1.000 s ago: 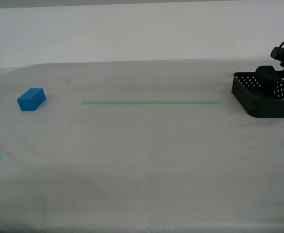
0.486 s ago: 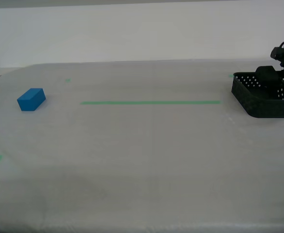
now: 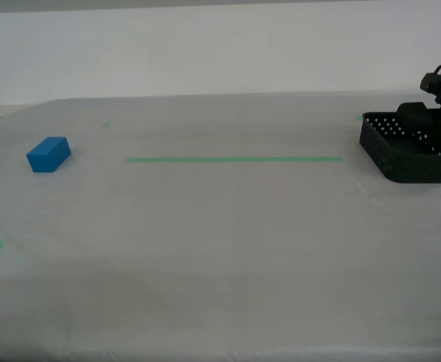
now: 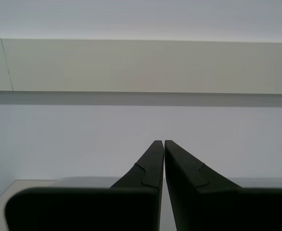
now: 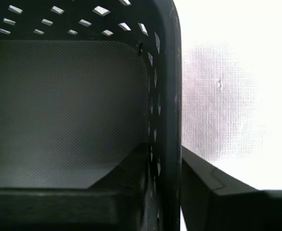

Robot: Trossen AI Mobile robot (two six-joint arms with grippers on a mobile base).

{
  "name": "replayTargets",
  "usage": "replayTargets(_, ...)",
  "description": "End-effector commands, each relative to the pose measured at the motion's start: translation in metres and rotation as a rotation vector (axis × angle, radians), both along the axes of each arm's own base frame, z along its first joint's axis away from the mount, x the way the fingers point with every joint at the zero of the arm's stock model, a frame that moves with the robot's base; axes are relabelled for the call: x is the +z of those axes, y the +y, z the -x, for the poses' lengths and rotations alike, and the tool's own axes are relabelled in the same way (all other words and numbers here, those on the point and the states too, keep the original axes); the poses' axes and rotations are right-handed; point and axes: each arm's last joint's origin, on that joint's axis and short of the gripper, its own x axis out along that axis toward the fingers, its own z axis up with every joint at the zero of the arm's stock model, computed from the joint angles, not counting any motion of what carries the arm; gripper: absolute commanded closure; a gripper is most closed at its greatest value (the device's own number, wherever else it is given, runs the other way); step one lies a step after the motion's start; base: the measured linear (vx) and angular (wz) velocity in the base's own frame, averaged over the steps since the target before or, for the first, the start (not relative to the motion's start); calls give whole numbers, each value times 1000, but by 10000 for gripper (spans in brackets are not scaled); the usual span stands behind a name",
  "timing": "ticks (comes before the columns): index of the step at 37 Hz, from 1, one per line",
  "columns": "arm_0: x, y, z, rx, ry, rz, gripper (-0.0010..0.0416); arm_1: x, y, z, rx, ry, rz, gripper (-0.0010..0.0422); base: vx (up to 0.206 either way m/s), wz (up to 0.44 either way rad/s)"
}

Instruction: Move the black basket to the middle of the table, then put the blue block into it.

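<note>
My first pincer (image 5: 172, 192) grips one wall of the black basket (image 3: 410, 149), a finger on each side, at the exterior view's right edge of the bench (image 3: 228, 249). The blue block (image 3: 48, 154) sits well apart at that view's left. My second pincer (image 4: 161, 144) is clenched on nothing, facing a wall.

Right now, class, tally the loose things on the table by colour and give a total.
Black: 1, the black basket
Blue: 1, the blue block
Total: 2
</note>
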Motion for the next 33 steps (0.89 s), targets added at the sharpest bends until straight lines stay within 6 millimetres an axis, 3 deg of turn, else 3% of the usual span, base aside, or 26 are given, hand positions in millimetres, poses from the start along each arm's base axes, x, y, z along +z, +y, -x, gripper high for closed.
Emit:
replayTargets(1, 0, 0, 0, -1, 0, 1, 373, 1, 0, 0, 1, -6, -1, 412, 0, 0)
replayTargets(6, 0, 0, 0, -2, 0, 1, 411, 1, 0, 0, 1, -6, -1, 412, 0, 0)
replayTargets(19, 4, 0, 0, -11, -6, -3, 407, 1, 0, 0, 1, -6, -1, 412, 0, 0)
replayTargets(33, 30, 3, 3, -88, -54, -74, 407, 1, 0, 0, 0, -6, -1, 412, 0, 0)
